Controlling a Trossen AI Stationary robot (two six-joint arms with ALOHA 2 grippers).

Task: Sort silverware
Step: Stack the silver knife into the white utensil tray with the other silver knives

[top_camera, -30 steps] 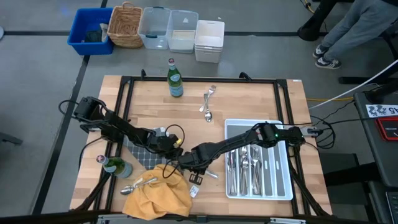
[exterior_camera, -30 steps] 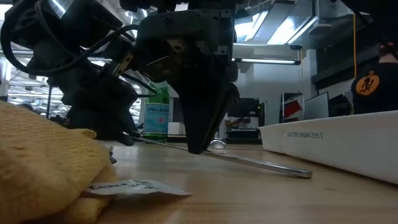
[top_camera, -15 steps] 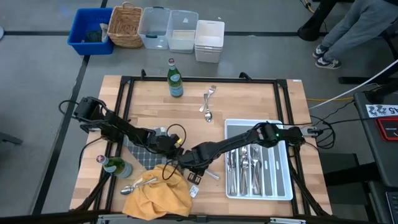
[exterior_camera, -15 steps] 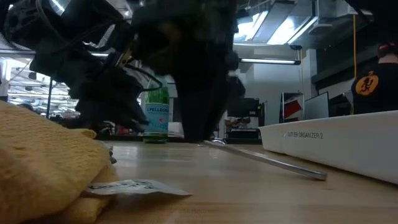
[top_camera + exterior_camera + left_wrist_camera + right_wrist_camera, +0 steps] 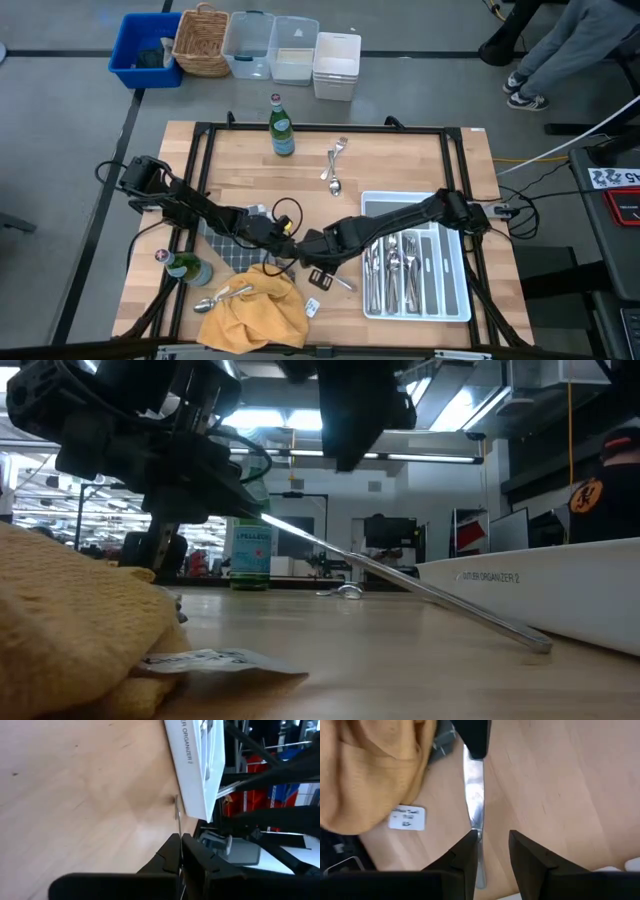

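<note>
Gleaming slim silver knife, blade tilted, tip raised.

Two slim black jointed arms trailing dark cables, each ending in a hand with blocky matte-black fingers

A slim metal knife is held over the wooden table, between a crumpled cloth at left and a divided plastic tray at right.
</note>
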